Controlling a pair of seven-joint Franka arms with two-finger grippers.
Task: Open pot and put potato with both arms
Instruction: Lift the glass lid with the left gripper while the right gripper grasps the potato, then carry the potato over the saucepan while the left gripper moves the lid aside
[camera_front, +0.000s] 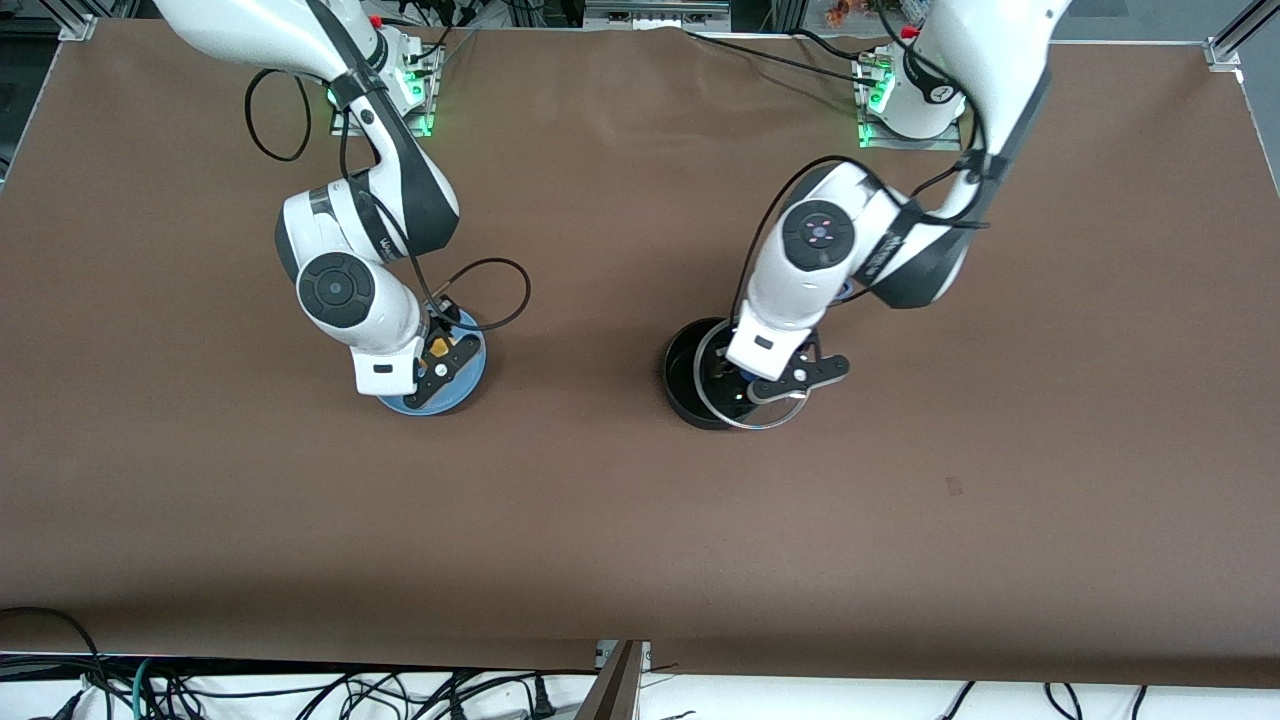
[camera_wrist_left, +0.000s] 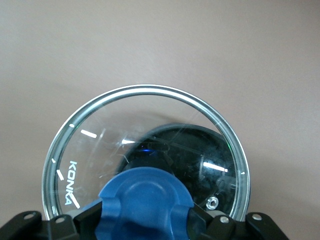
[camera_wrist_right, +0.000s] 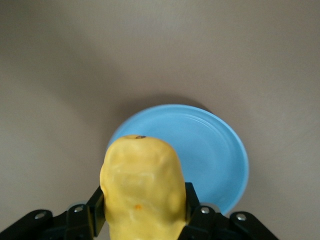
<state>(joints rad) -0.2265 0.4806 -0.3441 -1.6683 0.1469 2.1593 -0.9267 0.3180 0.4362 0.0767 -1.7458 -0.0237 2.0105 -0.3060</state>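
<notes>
On my feed the left gripper (camera_front: 775, 385) has its fingers (camera_wrist_left: 90, 216) clamped against both sides of the smooth blue knob (camera_wrist_left: 145, 202), so it has the glass lid (camera_wrist_left: 145, 165) firmly. The lid is a clear round dome with a bright metal rim, small white marks, a steam-vent rivet and the word KONKA printed near its edge. It hangs above the pot (camera_front: 700, 375), shifted off-centre to the right as the front camera sees it, so the black round body shows partly open in the front view and appears through the glass in the left wrist view. I cannot make out the pot's long handle; the left arm covers that part, with only a sliver of blue under the wrist.

The right gripper (camera_front: 440, 362) has its fingers (camera_wrist_right: 192, 210) closed on the potato (camera_wrist_right: 142, 187), a yellow oval lump with a matte, slightly dimpled skin and a dark spot at its tip. It is held above the plate (camera_wrist_right: 215, 150), a flat light-blue glossy disc with a shallow raised rim, lying on the brown table (camera_front: 620, 520) toward the right arm's end. The potato's lower part is cut off by the frame edge in the right wrist view, and from the front only a small yellow patch of it shows between the black fingers
</notes>
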